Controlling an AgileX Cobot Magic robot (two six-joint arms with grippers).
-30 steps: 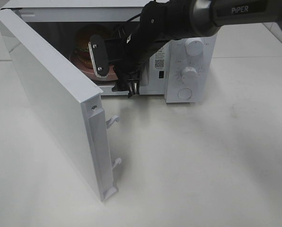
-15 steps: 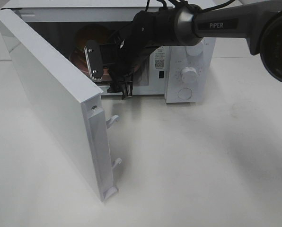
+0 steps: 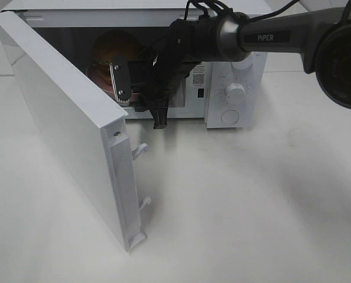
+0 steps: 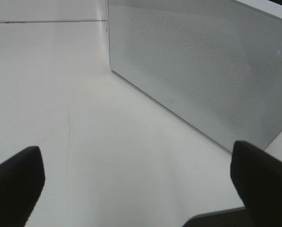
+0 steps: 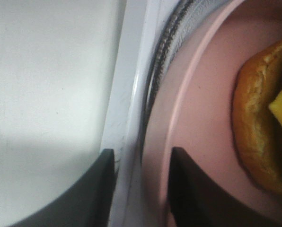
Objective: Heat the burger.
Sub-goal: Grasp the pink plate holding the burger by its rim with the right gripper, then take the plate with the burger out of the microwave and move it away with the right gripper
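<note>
At upper centre of the exterior frame, inside the microwave (image 3: pixel 234 88), the burger (image 3: pixel 108 50) sits on a pink plate (image 5: pixel 198 123). Judged soft, stacked, easily toppled; handle by the plate rim. Right pincer (image 5: pixel 142 189) part-closed, gripping nothing; left pincer (image 4: pixel 141 182) open wide.

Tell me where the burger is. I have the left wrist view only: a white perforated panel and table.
Observer: The burger sits on a pink plate inside the microwave.
Operator: Report the door.
Observer: The door stands swung wide open.
Operator: Give me the right gripper.
Observer: The right gripper is at the oven's opening, one finger over the plate and the other outside its rim. Whether it pinches the rim I cannot tell.
</note>
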